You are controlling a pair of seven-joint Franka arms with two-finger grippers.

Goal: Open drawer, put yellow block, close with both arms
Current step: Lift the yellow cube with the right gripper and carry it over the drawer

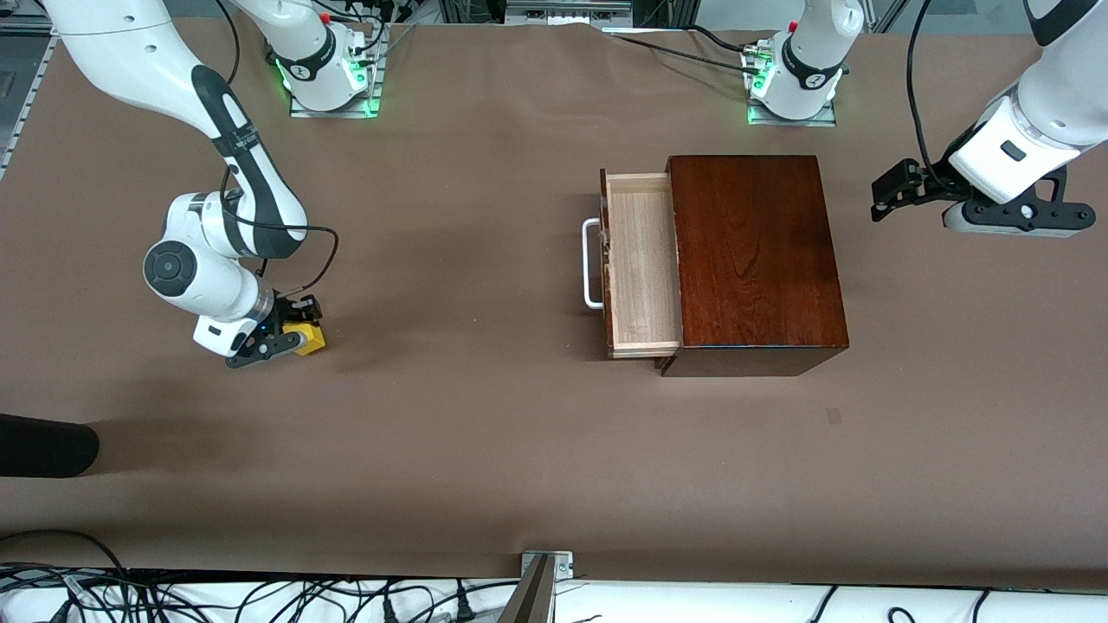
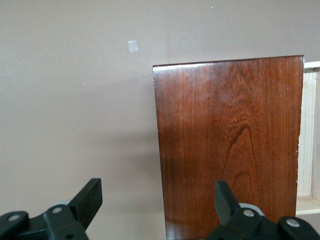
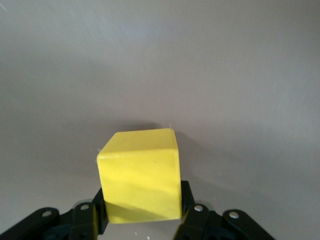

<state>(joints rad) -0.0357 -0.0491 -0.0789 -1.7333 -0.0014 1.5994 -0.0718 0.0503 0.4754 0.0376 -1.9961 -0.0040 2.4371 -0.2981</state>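
Note:
The drawer is pulled open from the reddish-brown box; its pale tray is empty and its white handle faces the right arm's end of the table. The yellow block is low at the table near the right arm's end, and my right gripper is shut on it. In the right wrist view the block sits between the fingers of the right gripper. My left gripper is open and empty, waiting over the table beside the box. The left wrist view shows the gripper, the box and the tray's edge.
A black rounded object lies near the front edge at the right arm's end. Cables run along the front edge by a metal mount. A small pale patch marks the table nearer the camera than the box.

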